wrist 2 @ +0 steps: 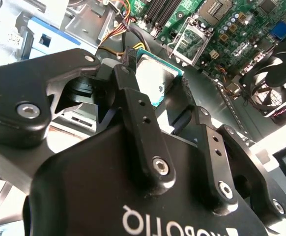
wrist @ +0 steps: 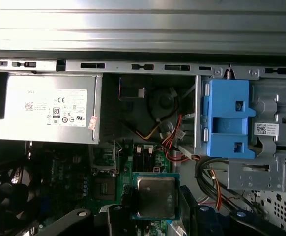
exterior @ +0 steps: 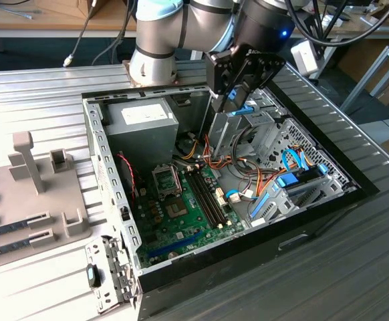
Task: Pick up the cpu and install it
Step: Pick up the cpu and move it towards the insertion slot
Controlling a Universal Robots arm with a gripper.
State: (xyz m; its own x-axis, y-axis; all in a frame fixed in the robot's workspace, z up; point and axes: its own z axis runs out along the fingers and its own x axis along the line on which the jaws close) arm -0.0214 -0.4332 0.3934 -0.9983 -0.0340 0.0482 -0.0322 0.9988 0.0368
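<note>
The cpu (wrist: 155, 195), a small square chip with a silver-grey top and a thin green rim, is clamped between the black fingers of my gripper (wrist: 155, 214). In the second wrist view the cpu (wrist 2: 155, 78) sits flat between the two fingertips of the gripper (wrist 2: 155, 81). In the exterior view my gripper (exterior: 238, 93) hangs above the back of the open computer case (exterior: 315, 207), over the drive cage. The cpu socket (exterior: 166, 180) with its metal frame lies lower on the green motherboard (exterior: 188, 221); in the second wrist view the socket (wrist 2: 192, 39) lies beyond the chip.
A silver power supply (exterior: 141, 124) fills the case's back corner, beside a blue drive bracket (wrist: 226, 118) and bundled cables (exterior: 228, 164). Memory slots (exterior: 204, 194) run beside the socket and a fan (wrist 2: 275, 73) sits at the case wall. A grey fixture (exterior: 34, 194) stands at the exterior view's left.
</note>
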